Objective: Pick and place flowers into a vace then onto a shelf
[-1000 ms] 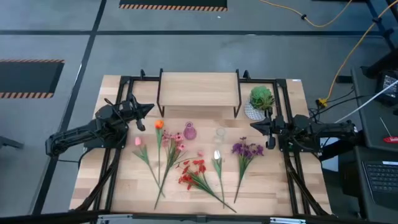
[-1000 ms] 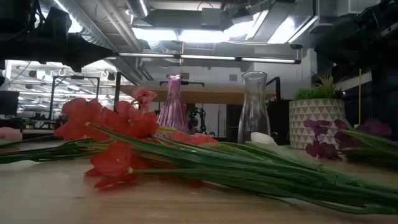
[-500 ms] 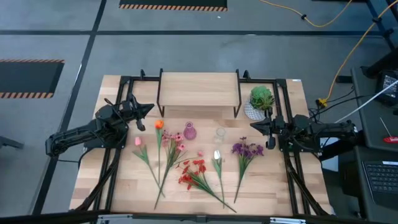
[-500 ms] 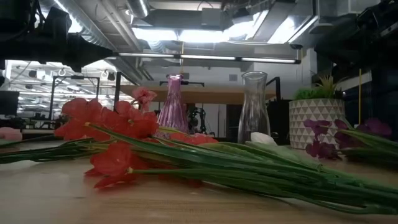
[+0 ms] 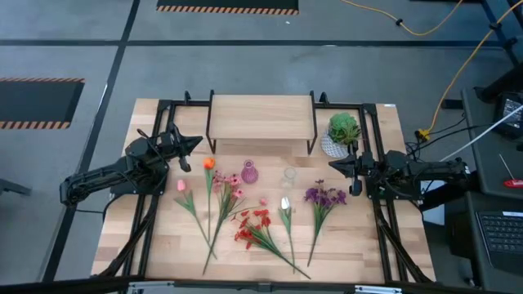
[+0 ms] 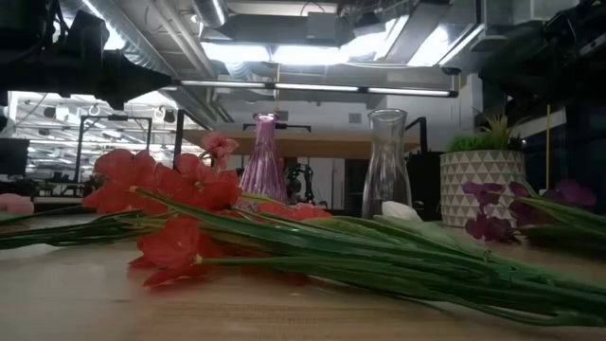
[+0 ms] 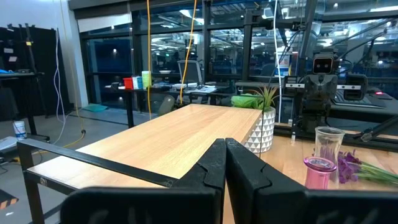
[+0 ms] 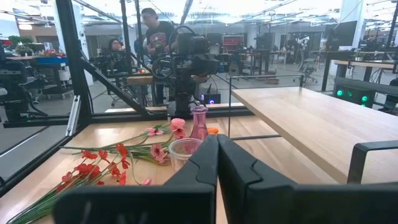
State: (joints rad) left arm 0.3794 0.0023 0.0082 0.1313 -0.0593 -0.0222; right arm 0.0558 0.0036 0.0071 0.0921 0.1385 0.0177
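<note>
The flowers lie flat on the table in a row: pink tulip, orange tulip, pink blossoms, red cluster, white bud, purple sprig. A pink vase and a clear glass vase stand upright in front of the shelf. My left gripper hovers shut at the table's left, left of the shelf. My right gripper hovers shut at the right, near the clear vase.
A spiky green plant in a white patterned pot stands right of the shelf, just beyond my right gripper. Black frame rails run along both sides of the table. In the right wrist view, people show in the room beyond the table.
</note>
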